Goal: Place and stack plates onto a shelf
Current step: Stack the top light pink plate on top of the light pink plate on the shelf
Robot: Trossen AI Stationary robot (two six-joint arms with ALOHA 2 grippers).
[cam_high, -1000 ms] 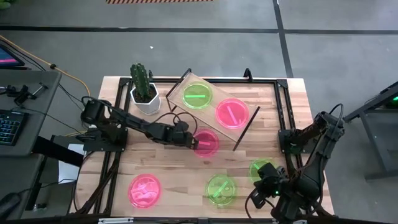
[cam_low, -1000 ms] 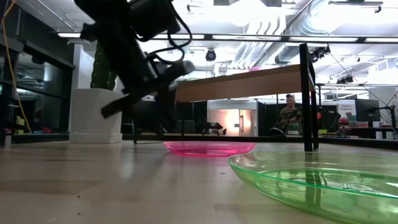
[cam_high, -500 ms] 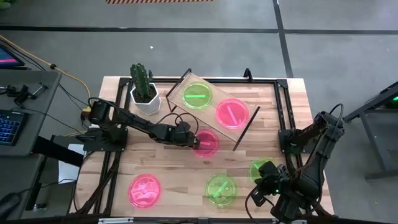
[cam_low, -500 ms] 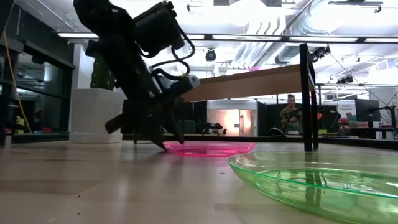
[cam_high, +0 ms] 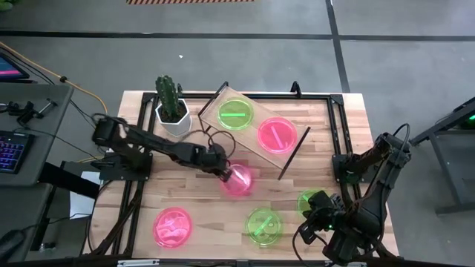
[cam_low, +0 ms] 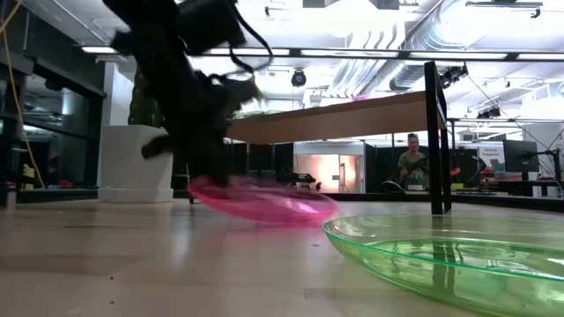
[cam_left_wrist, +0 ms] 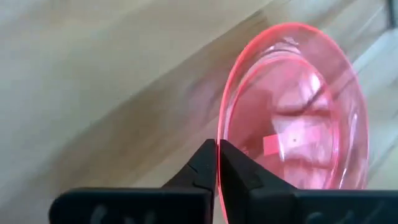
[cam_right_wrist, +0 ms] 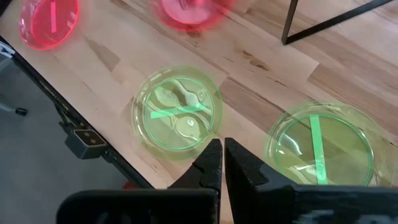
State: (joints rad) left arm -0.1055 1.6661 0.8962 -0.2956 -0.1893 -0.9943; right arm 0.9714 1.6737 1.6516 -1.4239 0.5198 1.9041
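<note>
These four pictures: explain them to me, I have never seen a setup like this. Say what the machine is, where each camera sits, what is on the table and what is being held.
It is a robot with two dark arms at a wooden table. One camera looks straight down, one sits at tabletop height, and one rides on each wrist.

The left gripper is shut on the rim of a pink plate, tilted in the low view. The right gripper is shut and empty, waiting above two green plates at the front right.

Another pink plate lies front left. The shelf, a light wooden board on black legs, carries a green plate and a pink plate. A potted cactus stands beside it.
</note>
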